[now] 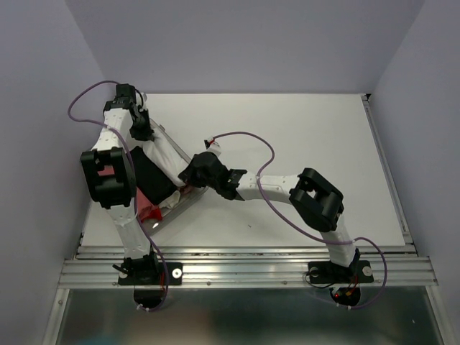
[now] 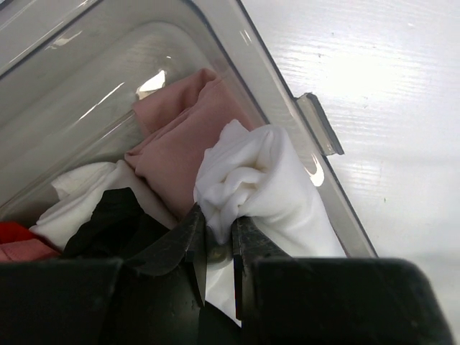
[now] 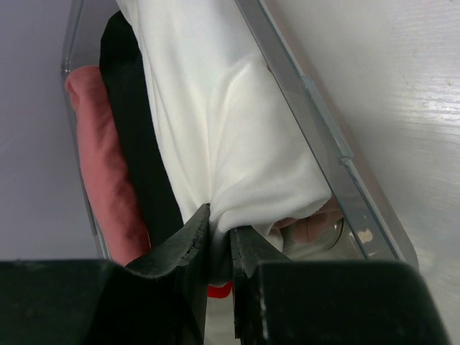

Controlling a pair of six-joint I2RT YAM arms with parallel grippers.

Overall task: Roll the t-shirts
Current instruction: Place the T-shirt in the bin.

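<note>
The white t-shirt lies bunched in the clear plastic tub at the table's left. My left gripper is shut on one end of it at the tub's far part. My right gripper is shut on the other end of the white shirt at the tub's near part. A salmon-pink shirt and a black shirt lie beside it in the tub. In the top view the left gripper and right gripper are both over the tub, with the white shirt between them.
The tub's rim and side tab stand close right of my left fingers. A red cloth shows at the tub's near end. The white table stretches right of the tub. Purple walls enclose the table.
</note>
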